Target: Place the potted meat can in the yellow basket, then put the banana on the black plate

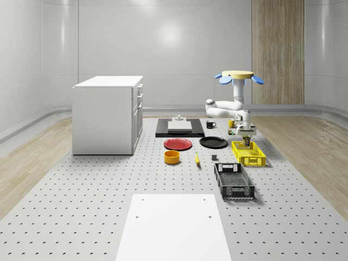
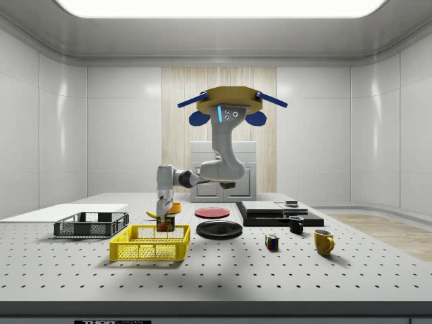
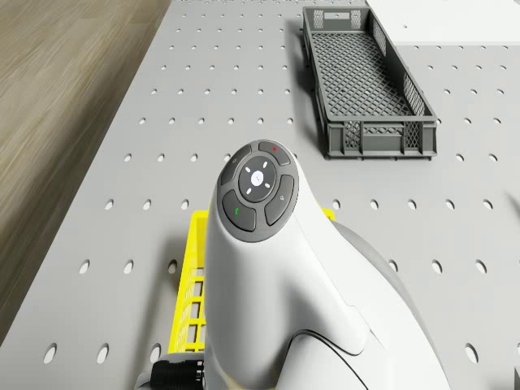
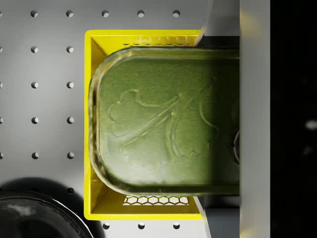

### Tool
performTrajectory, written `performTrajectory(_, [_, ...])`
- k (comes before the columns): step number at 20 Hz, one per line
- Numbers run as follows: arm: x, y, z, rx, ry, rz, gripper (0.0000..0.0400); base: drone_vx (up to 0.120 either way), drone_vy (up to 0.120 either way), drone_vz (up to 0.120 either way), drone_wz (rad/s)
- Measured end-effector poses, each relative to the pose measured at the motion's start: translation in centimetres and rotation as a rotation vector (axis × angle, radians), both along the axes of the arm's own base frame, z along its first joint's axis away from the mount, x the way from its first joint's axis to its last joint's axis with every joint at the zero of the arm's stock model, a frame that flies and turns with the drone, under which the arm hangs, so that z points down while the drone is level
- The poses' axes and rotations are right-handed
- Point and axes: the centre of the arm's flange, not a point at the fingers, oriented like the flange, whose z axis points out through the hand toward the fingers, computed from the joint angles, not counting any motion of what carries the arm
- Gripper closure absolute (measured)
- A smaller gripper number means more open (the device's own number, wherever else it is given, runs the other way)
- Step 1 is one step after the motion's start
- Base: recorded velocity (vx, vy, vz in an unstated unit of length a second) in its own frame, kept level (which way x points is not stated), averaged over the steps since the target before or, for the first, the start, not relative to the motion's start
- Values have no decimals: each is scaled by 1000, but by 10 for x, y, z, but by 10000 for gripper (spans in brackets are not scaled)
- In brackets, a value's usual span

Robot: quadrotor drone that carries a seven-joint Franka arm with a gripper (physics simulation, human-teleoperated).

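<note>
The drone [image 1: 237, 76] hovers above the yellow basket [image 1: 248, 153], its arm bent down toward it. My gripper [image 1: 247, 137] is shut on the potted meat can [image 2: 165, 223], which hangs upright about level with the rim of the basket [image 2: 150, 243]. In the wrist view the can's green-tinted lid [image 4: 168, 124] sits over the basket [image 4: 89, 124] at the end nearest the black plate [image 4: 34, 215], with one finger [image 4: 205, 20] at each side. The banana [image 1: 197, 158] lies on the table between the orange bowl and the basket. The black plate [image 1: 213, 142] lies bare beside the basket.
A grey crate [image 1: 234, 181] stands just in front of the basket. A red plate [image 1: 178, 144] and an orange bowl [image 1: 172, 157] lie in the whole-scene view's middle. A white cabinet [image 1: 107, 114] stands at the left. A black mug [image 2: 295, 225], a yellow mug [image 2: 323, 241] and a cube [image 2: 271, 241] sit nearby.
</note>
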Motion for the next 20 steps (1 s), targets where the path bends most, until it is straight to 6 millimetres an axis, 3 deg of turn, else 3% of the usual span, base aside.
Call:
performTrajectory(5, [0,0,10,0,0,0,112,16,0,0,0])
performTrajectory(17, [0,0,61,0,0,1,112,0,0,0,0])
performTrajectory(20, [0,0,69,2,-1,0,61,0,0,0,0])
